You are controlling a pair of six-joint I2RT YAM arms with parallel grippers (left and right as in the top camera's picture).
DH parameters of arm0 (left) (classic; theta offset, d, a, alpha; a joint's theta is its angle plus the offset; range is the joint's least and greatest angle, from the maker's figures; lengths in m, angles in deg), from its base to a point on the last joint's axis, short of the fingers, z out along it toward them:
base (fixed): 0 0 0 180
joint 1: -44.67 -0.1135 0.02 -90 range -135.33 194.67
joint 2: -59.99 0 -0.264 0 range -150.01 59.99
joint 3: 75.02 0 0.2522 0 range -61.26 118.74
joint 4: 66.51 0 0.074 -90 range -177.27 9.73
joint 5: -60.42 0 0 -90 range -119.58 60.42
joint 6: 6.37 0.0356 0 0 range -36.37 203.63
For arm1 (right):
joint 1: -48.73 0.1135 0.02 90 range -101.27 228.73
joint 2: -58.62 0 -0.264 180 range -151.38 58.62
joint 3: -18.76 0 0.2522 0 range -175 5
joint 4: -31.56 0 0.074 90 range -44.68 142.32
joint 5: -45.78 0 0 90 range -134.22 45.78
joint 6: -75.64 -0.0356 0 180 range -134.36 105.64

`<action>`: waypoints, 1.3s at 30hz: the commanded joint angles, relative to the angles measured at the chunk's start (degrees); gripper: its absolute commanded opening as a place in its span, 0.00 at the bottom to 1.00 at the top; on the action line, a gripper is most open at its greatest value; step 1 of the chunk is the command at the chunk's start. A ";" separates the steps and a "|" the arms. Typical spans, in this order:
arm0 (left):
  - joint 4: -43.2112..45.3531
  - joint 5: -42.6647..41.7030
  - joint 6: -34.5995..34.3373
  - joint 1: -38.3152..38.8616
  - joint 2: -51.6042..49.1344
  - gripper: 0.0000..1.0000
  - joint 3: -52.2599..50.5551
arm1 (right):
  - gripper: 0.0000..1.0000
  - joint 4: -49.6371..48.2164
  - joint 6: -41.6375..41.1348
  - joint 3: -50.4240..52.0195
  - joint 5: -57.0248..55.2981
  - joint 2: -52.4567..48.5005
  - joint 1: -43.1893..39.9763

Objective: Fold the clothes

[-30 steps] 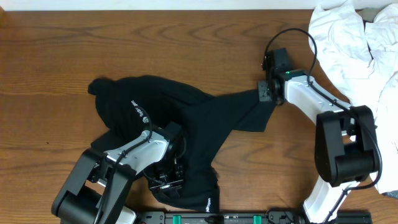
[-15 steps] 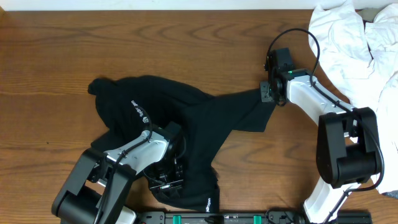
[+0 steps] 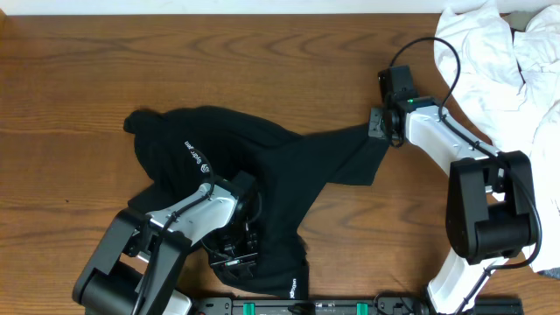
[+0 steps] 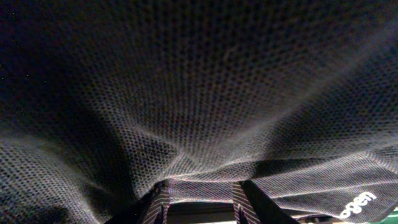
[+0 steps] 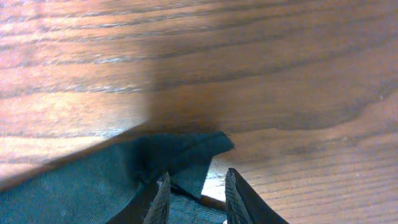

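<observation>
The clothes (image 3: 271,179), a black garment with a small white logo (image 3: 198,160), lie crumpled at the table's front centre, one sleeve stretched right. My left gripper (image 3: 234,249) lies low in the garment near the front edge. In the left wrist view black mesh fabric (image 4: 199,93) fills the frame and lies loose at the left gripper's (image 4: 200,184) open fingertips, which do not hold it. My right gripper (image 3: 378,131) stands at the sleeve's end. In the right wrist view its jaws (image 5: 198,174) are apart over the sleeve corner (image 5: 124,168), which rests flat on the wood.
A heap of white garments (image 3: 490,61) fills the back right corner, close behind the right arm. The brown wooden table (image 3: 262,61) runs across the back and left. The arm bases sit along the front edge.
The right gripper's jaws have spread wider and the arm has shifted slightly to the right. The sleeve end stays on the table. The left arm has not moved.
</observation>
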 commanded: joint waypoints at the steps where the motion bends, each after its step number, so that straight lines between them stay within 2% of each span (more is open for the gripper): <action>1: 0.70 5.62 1.38 -0.46 0.00 0.37 -0.13 | 0.29 0.28 -5.64 -0.02 0.15 1.36 -0.59; 10: 0.70 5.62 1.40 -0.46 0.00 0.37 -0.13 | 0.29 0.35 -19.26 0.00 1.29 1.36 -0.55; 17: 0.70 5.62 1.38 -0.46 0.00 0.37 -0.13 | 0.33 -0.85 -21.53 0.00 1.88 1.29 -0.55; 32: 0.70 5.60 1.38 -0.46 0.00 0.37 -0.13 | 0.32 -3.63 -23.91 0.04 1.90 -0.11 -0.22; 39: 0.70 5.60 1.38 -0.46 0.00 0.37 -0.13 | 0.28 -4.44 -24.06 0.04 1.90 -0.44 -0.17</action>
